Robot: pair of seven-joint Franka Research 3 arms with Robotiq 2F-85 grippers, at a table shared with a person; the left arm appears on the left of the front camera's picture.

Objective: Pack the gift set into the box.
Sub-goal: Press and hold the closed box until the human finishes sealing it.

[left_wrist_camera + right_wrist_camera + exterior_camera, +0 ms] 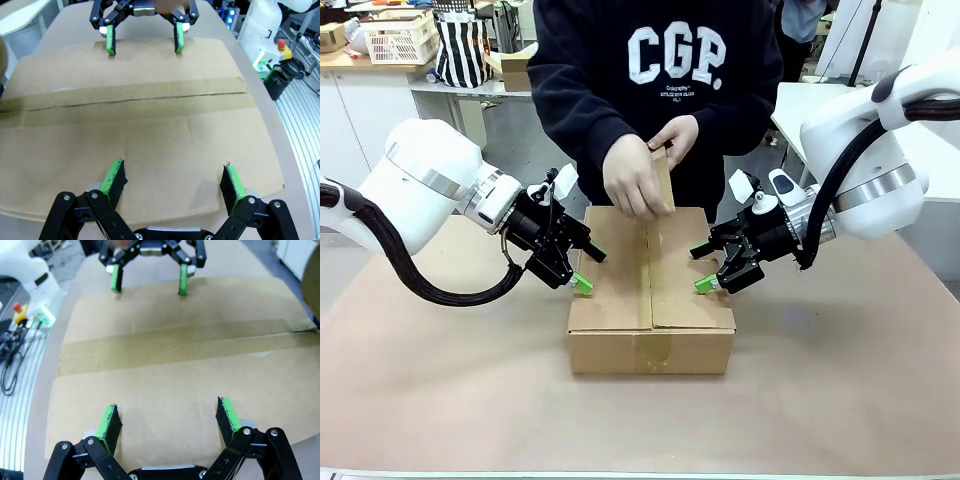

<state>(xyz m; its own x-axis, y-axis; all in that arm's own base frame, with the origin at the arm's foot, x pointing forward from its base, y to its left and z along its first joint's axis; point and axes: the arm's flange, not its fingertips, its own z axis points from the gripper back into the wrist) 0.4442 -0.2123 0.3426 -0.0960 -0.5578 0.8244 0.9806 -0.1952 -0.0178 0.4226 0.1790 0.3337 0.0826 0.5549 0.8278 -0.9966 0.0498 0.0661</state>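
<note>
Box (651, 300) closed, contents hidden

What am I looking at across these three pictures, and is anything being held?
Two white robot arms face a person across a table. The front view looks from the robot's side. On the table sits the closed cardboard box, with brown tape along its top seam. The person's hand is at the tape strip at the far edge. The left gripper and right gripper rest on either side of the lid, jaws open, holding nothing. The other two pictures come from cameras on each wrist, looking along that gripper's fingers at the lid.
</note>
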